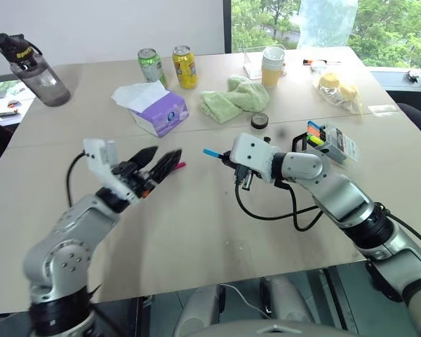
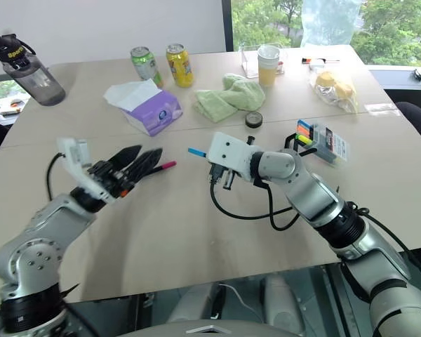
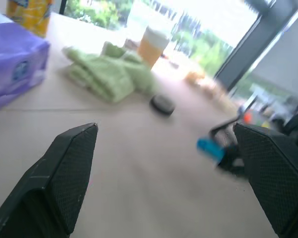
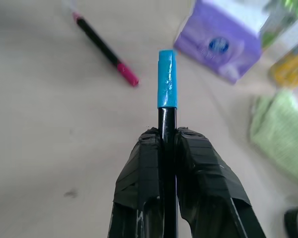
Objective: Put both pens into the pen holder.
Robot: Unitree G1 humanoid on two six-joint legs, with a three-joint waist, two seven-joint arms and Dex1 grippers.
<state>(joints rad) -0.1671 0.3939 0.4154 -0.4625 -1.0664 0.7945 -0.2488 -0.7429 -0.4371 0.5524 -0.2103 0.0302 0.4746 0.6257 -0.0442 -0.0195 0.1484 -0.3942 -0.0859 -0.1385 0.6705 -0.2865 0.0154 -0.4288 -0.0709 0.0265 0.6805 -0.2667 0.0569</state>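
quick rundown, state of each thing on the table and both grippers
left gripper: open, holding nothing
right gripper: shut on blue-capped pen
blue-capped pen: held off the table
pink-ended pen: lying flat on table
pen holder: upright, markers inside
tissue box: open, tissue sticking out
water bottle: upright, capped
soda cans: upright
green cloth: crumpled
paper cups: stacked upright

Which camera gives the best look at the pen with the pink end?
The right wrist view: the pink-ended pen lies on the table with its whole black body in sight, apart from the right gripper. In the left eye view just its pink end pokes out beyond the left gripper's fingers.
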